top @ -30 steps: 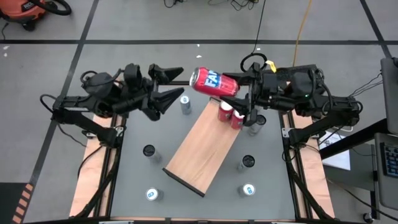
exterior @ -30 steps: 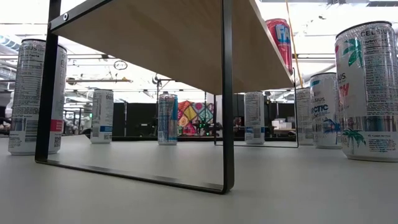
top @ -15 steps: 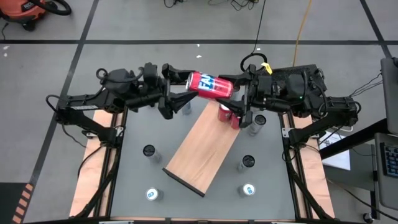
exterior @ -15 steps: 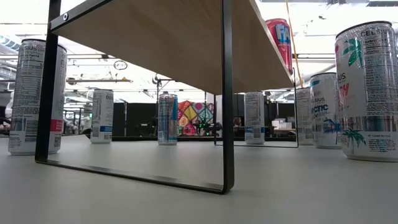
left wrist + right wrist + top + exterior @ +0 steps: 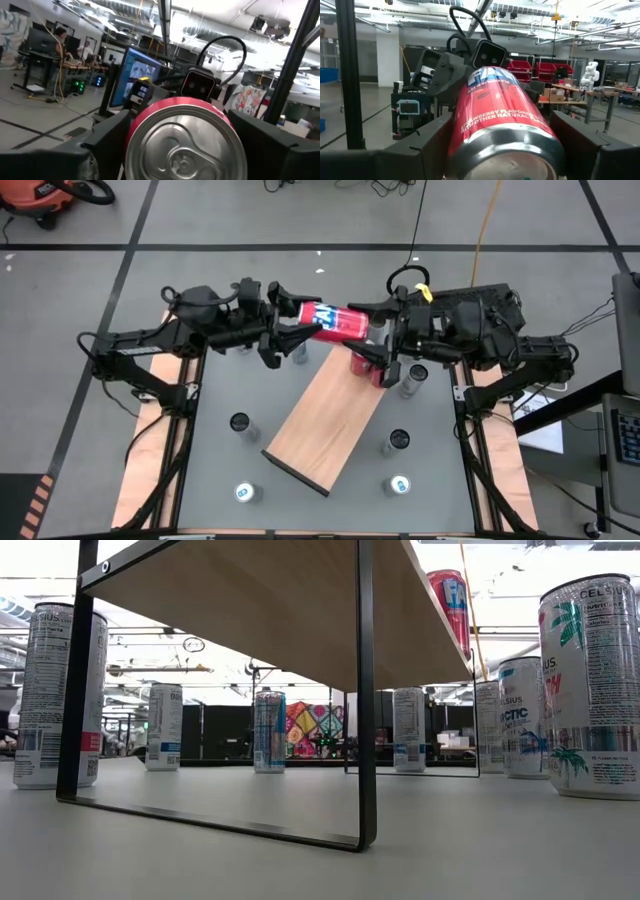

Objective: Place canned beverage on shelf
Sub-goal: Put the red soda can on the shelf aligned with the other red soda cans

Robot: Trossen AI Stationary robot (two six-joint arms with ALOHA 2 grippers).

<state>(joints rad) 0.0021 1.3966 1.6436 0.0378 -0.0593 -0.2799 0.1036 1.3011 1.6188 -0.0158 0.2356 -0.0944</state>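
Above the shelf's (image 5: pixel 325 420) far end, I've got the red can (image 5: pixel 335 321) held sideways by the right gripper (image 5: pixel 378 337), left gripper (image 5: pixel 285 333) closing around its top. Two cans shelved already; this one's not placed yet.

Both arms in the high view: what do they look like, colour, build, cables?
Both are dark, near-black jointed arms. Each ends in two tapering pointed fingers: left gripper, right gripper. A black cable loops above the right arm's wrist, with a small yellow tag beside it. Each wrist carries a boxy black camera housing.
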